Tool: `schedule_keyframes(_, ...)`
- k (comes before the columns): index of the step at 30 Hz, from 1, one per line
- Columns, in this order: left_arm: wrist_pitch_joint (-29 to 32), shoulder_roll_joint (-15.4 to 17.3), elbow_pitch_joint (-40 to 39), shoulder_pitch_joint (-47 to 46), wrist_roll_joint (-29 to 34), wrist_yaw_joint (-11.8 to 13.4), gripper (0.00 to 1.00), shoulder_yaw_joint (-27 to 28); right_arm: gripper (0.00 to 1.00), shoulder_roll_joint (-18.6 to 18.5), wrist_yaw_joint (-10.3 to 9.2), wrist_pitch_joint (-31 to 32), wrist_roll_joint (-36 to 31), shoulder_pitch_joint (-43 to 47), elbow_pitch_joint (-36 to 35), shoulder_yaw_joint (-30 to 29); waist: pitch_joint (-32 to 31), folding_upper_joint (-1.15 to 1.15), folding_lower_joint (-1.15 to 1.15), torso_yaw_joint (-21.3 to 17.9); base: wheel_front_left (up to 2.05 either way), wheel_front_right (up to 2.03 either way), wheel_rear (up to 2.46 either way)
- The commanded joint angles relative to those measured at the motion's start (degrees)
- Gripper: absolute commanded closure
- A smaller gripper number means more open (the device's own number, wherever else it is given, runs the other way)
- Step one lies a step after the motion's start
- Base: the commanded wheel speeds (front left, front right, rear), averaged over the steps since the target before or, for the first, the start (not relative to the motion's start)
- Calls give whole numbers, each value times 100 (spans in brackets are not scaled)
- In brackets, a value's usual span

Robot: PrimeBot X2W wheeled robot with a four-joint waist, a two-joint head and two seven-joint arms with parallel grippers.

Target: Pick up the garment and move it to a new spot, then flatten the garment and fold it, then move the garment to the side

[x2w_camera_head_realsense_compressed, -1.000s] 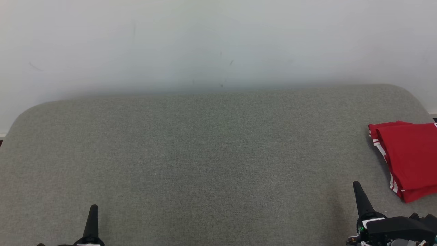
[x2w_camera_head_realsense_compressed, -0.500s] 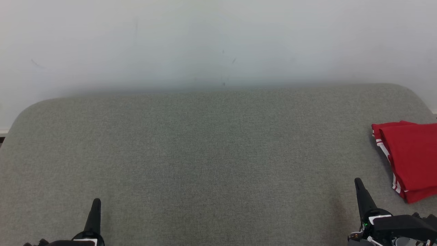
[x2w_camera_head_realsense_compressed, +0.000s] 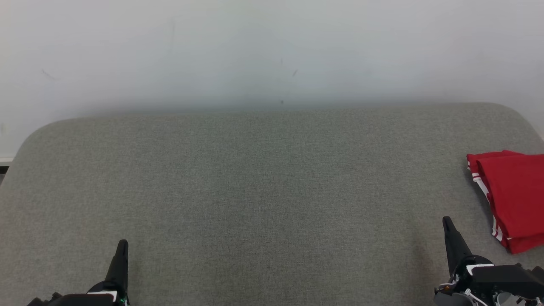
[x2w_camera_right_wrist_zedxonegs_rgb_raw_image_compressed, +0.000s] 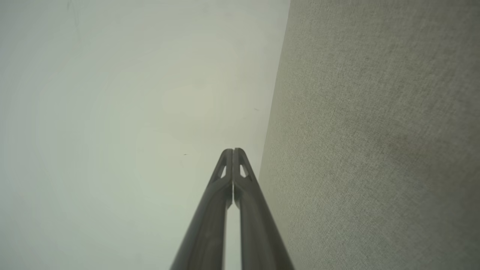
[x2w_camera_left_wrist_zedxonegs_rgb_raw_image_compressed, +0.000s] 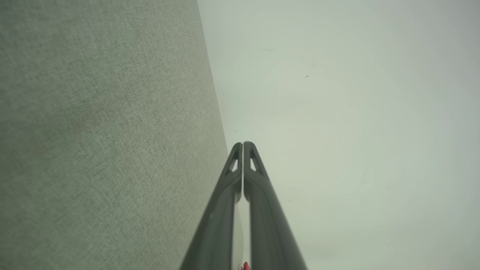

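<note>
Folded red garment (x2w_camera_head_realsense_compressed: 514, 199) is seen at the grey surface's (x2w_camera_head_realsense_compressed: 272, 191) right edge.
The left hand (x2w_camera_head_realsense_compressed: 123, 244) and right hand (x2w_camera_head_realsense_compressed: 446, 221) are seen fully closed, nothing gripped.

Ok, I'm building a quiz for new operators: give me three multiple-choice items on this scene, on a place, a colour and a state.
1. Where on the grey surface does the folded garment lie?
A. far right
B. middle
C. far left

2. What colour is the garment?
A. blue and yellow
B. red with white stripes
C. black

3. How are the left pincer and right pincer?
A. both open
B. both shut, empty
C. right shut on the garment

Answers: 1 A, it lies at the head view's right edge; 2 B, red cloth with white stripes along its side; 3 B, each wrist view shows its pincer closed on nothing.
</note>
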Motion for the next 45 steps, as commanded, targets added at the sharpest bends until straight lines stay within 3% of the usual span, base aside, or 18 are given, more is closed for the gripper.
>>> schedule_keyframes(1,43,27,-33,-91,-151,-34,100,-1,100,13,4,46,137,-52,-43,-31,6,0,0,7,0,0,0)
schedule_keyframes(13,159,28,-35,-166,-600,-49,100,-16,100,49,4,163,570,-68,-108,-101,46,0,0,52,0,0,0)
schedule_keyframes(45,152,27,-34,-160,-586,-49,100,-16,100,46,4,160,556,-63,-102,-96,46,0,0,52,0,0,0)
